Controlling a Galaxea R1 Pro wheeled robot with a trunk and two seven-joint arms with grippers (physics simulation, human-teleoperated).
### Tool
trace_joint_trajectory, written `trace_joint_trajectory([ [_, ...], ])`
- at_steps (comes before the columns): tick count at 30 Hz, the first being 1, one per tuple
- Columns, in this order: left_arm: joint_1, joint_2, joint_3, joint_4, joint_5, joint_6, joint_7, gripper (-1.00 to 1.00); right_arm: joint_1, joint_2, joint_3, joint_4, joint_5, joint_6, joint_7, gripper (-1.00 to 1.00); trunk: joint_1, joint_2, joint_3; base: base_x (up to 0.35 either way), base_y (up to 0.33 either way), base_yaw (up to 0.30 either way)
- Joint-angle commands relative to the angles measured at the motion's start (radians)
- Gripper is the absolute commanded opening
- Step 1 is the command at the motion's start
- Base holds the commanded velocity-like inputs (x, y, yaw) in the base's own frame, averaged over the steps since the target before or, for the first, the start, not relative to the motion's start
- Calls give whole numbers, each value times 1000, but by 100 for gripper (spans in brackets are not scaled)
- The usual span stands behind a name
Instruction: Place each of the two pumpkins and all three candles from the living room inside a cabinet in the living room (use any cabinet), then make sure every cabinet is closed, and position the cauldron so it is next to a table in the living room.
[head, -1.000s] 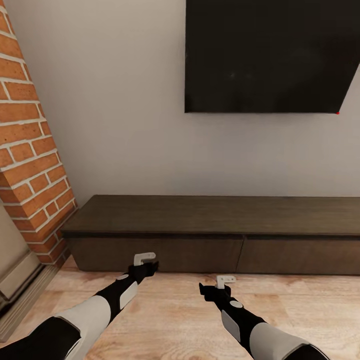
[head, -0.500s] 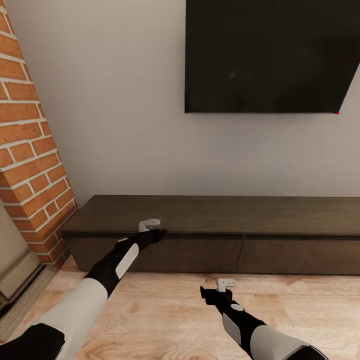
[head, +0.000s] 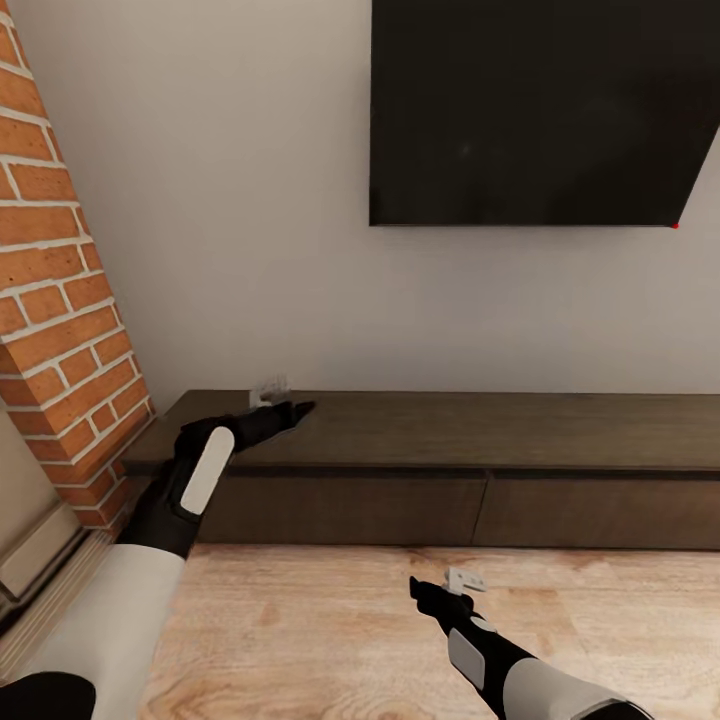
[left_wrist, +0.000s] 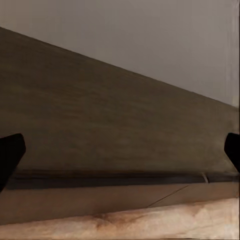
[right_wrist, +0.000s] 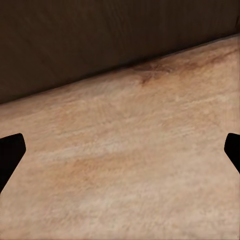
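left pincer risen over cabinet top, empty, fingers spread.

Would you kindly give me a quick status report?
Left gripper open, empty, over cabinet top. Right gripper open, empty, above floor. Drawers shut.

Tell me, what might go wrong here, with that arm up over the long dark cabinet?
Two things, probably. The left gripper hangs open above the cabinet, so a careless drop could knock it against the wooden top. Also, both drawer fronts look shut and show no handle, so the fingers may struggle to catch an edge and could slip off. The right gripper, open too, sits low over the wooden floor and could scrape it if the arm sinks.
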Motion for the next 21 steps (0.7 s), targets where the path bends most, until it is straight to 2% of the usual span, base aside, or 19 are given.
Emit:
trace_joint_trajectory([
  [1, 0, 1, 6, -36, 54, 49, -2, 100, -1, 0, 6, 1, -13, -2, -4, 100, 0, 0, -1, 0, 0, 0],
  [2, 0, 2, 7, -42, 70, 58, -2, 100, -1, 0, 5, 0, -13, -3, -5, 100, 0, 0, -1, 0, 0, 0],
  [4, -1, 3, 9, -58, 148, 90, -1, 100, -1, -1, 3, -1, -13, -2, -4, 100, 0, 0, -1, 0, 0, 0],
  [6, -1, 3, 9, -61, 173, 97, 0, 100, -1, -1, 3, -1, -13, -1, -4, 100, 0, 0, -1, 0, 0, 0],
  [7, -2, 2, 9, -63, 202, 102, 1, 100, -1, -1, 2, -1, -12, -1, -2, 100, 0, 0, -1, 0, 0, 0],
  [15, -3, 2, 10, -62, 305, 107, 3, 100, -1, -3, -6, 0, -13, 18, 1, 100, 0, 0, -1, 0, 0, 0],
  [16, -4, 1, 9, -60, 326, 107, 4, 100, -1, -3, -17, 0, -21, 37, 2, 100, 0, 0, -1, 0, 0, 0],
  [19, -6, 2, 9, -57, 351, 107, 5, 100, -2, -3, -55, 0, -54, 81, 4, 100, 0, 0, -1, 0, 0, 0],
  [20, -7, 2, 9, -56, 362, 107, 5, 100, -2, -4, -89, 0, -90, 121, 7, 100, 0, 0, -1, 0, 0, 0],
  [21, -7, 2, 9, -55, 366, 107, 6, 100, -2, -4, -106, -1, -111, 144, 9, 100, 0, 0, -1, 0, 0, 0],
])
